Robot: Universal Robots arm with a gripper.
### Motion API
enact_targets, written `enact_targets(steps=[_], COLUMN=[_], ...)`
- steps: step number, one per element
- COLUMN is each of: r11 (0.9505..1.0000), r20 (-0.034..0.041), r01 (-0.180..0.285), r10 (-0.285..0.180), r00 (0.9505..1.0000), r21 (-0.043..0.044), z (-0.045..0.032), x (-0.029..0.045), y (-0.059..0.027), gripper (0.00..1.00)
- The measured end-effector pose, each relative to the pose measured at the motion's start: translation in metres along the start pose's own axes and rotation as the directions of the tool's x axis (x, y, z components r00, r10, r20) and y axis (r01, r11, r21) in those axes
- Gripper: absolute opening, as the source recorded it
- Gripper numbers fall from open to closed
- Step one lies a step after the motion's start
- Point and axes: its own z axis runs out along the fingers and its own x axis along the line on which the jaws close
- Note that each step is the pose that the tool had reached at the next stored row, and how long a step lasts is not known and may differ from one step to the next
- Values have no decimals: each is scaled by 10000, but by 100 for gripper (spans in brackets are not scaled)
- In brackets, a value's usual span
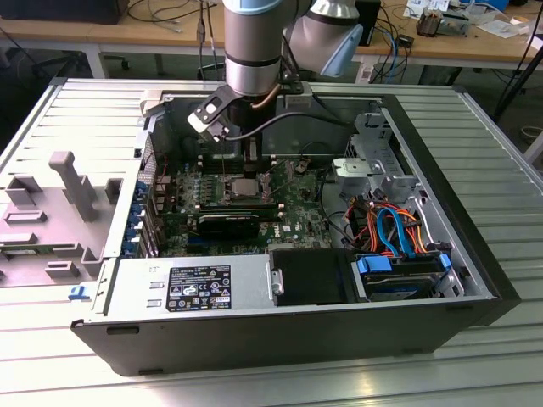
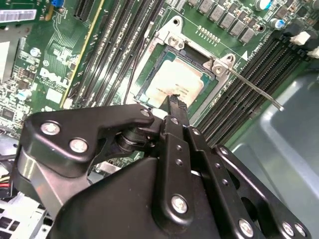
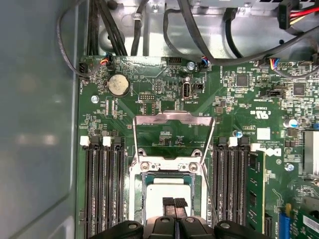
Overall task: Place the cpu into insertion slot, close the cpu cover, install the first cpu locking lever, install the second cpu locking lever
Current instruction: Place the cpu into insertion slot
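- A grey plastic part (image 1: 72,182) is seen lying on the ribbed metal worktop (image 1: 475,136) at the exterior view's left, just beside the open PC case (image 1: 280,335).
- Inside the case, along the wall nearest the camera, a power supply (image 1: 191,288) is mounted. The green motherboard (image 1: 288,216) is laid flat behind it.
- Approx. mid-board, the cpu (image 3: 167,188) is seated flat in the insertion slot (image 3: 144,196), silvery top up.
- The cpu cover (image 3: 174,118) is swung up off the slot (open, w/ the board seen thru its window) in the first wrist view.
- In the second wrist view a locking lever (image 2: 254,89) is left unlatched, its thin rod sticking out over the black memory slots (image 2: 259,64).
- The end effector (image 3: 174,202) is held straight down by the arm (image 1: 254,42) over the cpu. Its fingertips are pressed together w/ nothing gripped between them. The tips are placed at the cpu's top nr one edge, but contact cannot be told.
- At the exterior view's right, blue and orange cables (image 1: 394,225) are bundled beside the drive bays.
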Motion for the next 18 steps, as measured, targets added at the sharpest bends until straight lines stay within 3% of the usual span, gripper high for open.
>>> enact_targets(steps=[9,18], r11=[10000,10000], r20=[-2,-4], r01=[16,16], r10=[-16,-16], r00=[10000,10000], r21=[-2,0], z=[-223,-224], x=[-7,-7], y=[0,0], gripper=[11,11])
